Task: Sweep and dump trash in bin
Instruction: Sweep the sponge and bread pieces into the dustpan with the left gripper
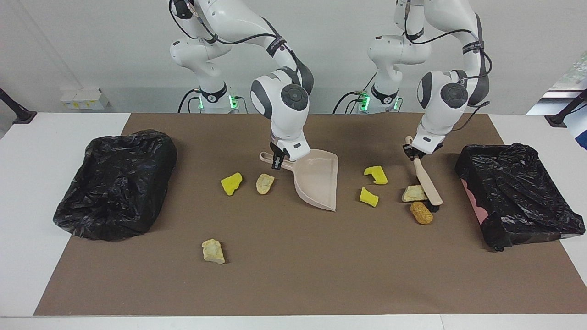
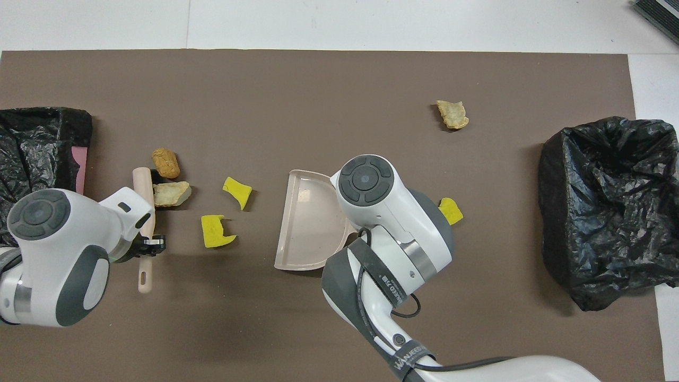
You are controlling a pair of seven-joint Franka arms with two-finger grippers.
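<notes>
Brush [image 1: 428, 184] handle pinched in my left gripper [image 1: 411, 153], bristle end down, touching cream foam scrap [image 1: 414, 194] & just beside orange-brown lump [image 1: 421, 213]. Right gripper [image 1: 276, 162] clamped on dustpan [image 1: 316, 183] handle at mat [image 1: 293, 275] centre. Two yellow sponge chunks [image 1: 371, 185] lay btwn dustpan & brush.

Both arms reach down over the mat, wrists bent low; left gripper [image 1: 415, 154] closed on the brush handle [image 1: 424, 179] toward the left arm's end. Right gripper [image 1: 277, 162] closed on the dustpan handle [image 1: 270, 160] near the table's middle, wrist turned downward.
</notes>
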